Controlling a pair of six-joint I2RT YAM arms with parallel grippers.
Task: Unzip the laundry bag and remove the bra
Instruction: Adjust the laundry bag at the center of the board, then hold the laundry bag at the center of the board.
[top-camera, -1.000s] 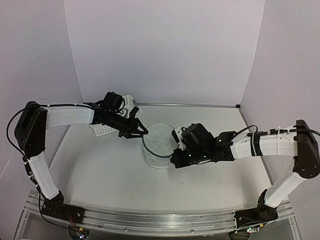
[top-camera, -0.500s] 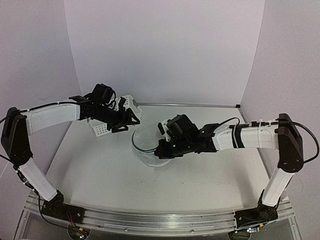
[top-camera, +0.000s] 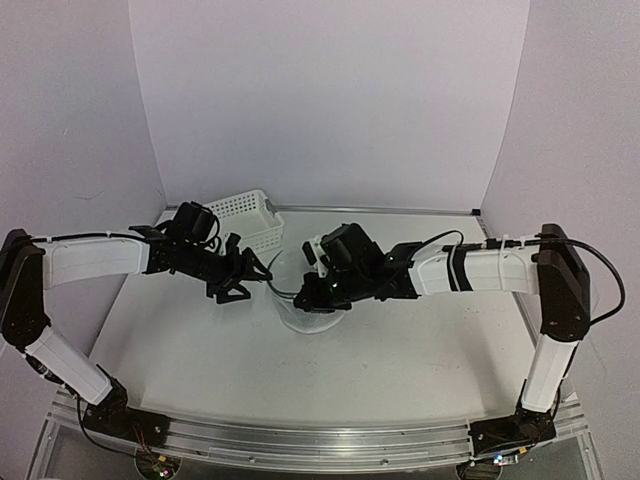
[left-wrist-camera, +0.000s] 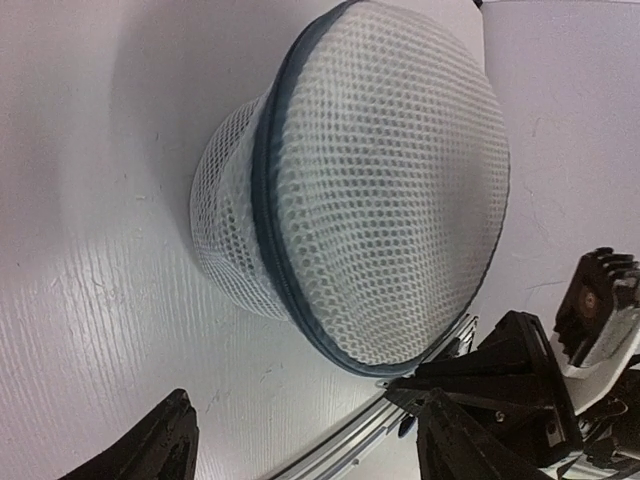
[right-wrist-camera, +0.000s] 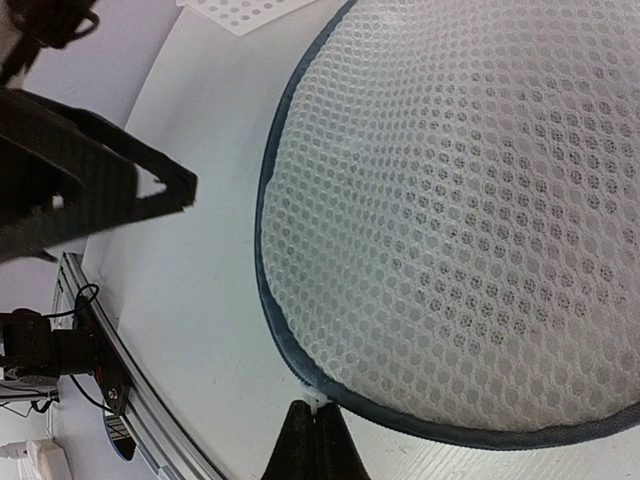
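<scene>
White bench (top-camera: 420, 350), purple walls (top-camera: 330, 100): the right gripper (right-wrist-camera: 312, 420) had its jaws pinched on the laundry bag (left-wrist-camera: 380, 200) rim; the left gripper (top-camera: 252, 280) hung just beside, jaws spread.

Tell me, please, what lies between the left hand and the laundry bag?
Only bare white table lies between the open left hand and the laundry bag, as the left wrist view shows.
</scene>
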